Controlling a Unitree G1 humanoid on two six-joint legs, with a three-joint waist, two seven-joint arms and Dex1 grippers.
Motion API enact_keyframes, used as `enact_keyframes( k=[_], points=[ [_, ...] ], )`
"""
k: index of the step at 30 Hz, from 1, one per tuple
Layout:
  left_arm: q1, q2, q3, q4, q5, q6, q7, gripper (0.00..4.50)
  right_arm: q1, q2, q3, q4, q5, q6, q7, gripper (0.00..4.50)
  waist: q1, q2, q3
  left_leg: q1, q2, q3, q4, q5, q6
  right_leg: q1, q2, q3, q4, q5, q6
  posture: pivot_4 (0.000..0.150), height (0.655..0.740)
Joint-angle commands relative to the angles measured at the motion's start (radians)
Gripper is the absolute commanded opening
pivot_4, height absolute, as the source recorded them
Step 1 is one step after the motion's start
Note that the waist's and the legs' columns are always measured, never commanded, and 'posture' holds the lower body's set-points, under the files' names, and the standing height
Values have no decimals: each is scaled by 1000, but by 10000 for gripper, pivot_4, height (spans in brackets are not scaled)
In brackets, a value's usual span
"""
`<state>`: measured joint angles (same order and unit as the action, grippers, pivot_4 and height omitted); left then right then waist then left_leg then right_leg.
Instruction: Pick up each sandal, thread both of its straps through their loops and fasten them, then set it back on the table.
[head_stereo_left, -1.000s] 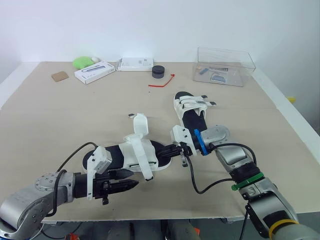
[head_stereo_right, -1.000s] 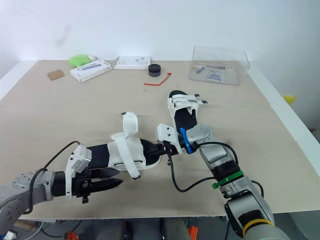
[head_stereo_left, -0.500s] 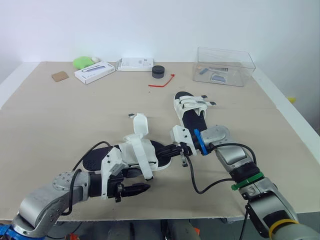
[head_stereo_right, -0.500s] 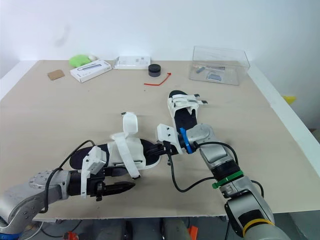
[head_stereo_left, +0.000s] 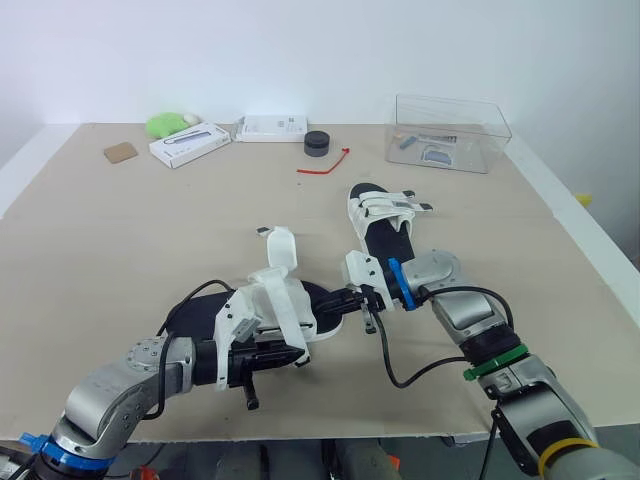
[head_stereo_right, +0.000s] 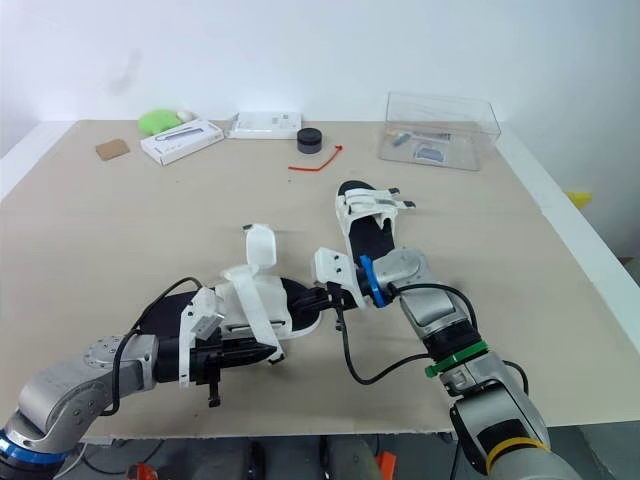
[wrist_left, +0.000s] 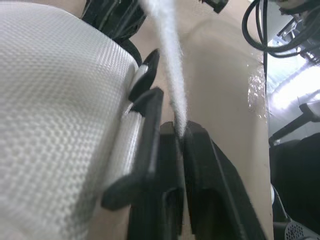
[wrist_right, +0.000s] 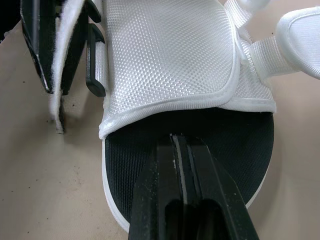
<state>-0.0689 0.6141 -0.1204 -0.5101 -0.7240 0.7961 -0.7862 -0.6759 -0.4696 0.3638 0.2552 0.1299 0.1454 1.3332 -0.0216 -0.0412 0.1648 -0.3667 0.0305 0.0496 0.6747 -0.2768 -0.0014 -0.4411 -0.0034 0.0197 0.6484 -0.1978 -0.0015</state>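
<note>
Threading on near sandal (head_stereo_left: 283, 303): right pincer (wrist_right: 182, 143) shut over toe (wrist_right: 150, 135), left pincer (wrist_left: 180, 132) closed on loose strap (wrist_left: 169, 70), likely to feed through its loop (wrist_left: 150, 115) next.

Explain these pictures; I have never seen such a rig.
This is a humanoid robot with two arms, each ending in a black two-fingered gripper. The two wide pictures come from cameras in its head, looking down over a table; the two close-ups come from cameras on its wrists. On the table lie a near sandal and a far sandal, with a clear box and white boxes at the back. The left gripper is shut on a loose strap of the near sandal; the right gripper, shut, lies over its toe end.
</note>
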Motion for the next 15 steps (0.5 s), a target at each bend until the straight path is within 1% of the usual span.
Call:
enact_keyframes(
  k=[1,2,3,7,8,9,10,11,15],
  points=[
    [-8,-6,67,-20,-131,77,-3,586,2,-23,3,-11,-27,6,-4,0,0,0,0,0,0,0,0,0,0,0,0,0,0,0,0,1500,7400],
    [-9,-5,91,-21,-177,105,0,586,1,-22,3,-12,-26,7,-4,0,0,0,0,0,0,0,0,0,0,0,0,0,0,0,0,1500,7400],
    [-11,1,128,-20,-255,146,3,586,1,-22,3,-12,-26,8,-5,0,0,0,0,0,0,-1,0,0,0,0,0,0,0,0,0,1500,7400],
    [-50,120,303,30,-688,305,8,586,-3,-21,1,-10,-23,11,-5,0,-1,-1,1,-1,0,-2,0,0,0,0,0,0,0,0,0,1500,7400],
    [-71,155,332,58,-763,324,14,586,-4,-21,1,-9,-23,11,-4,0,-1,-1,1,-1,1,-3,0,0,0,-1,0,-1,0,0,0,1500,7400],
    [-89,184,352,82,-808,336,18,586,-5,-21,0,-9,-22,12,-4,0,-1,-1,1,-1,1,-4,0,0,0,0,0,-2,0,-1,0,1500,7400],
    [-116,211,371,119,-811,343,14,586,-8,-20,1,-5,-22,10,-4,0,-1,-1,1,-1,0,-4,0,1,1,0,0,-2,0,-1,0,1500,7400],
    [-142,229,379,154,-787,341,14,586,-10,-19,2,-2,-23,8,-4,0,-1,-1,1,-1,0,-5,0,1,1,0,0,-2,0,-1,-1,1500,7400],
    [-223,274,323,246,-596,297,-32,586,-21,-7,6,11,-25,4,-6,0,-1,-1,1,0,-2,-4,0,1,0,0,0,-3,0,0,0,1500,7400]
  ],
)
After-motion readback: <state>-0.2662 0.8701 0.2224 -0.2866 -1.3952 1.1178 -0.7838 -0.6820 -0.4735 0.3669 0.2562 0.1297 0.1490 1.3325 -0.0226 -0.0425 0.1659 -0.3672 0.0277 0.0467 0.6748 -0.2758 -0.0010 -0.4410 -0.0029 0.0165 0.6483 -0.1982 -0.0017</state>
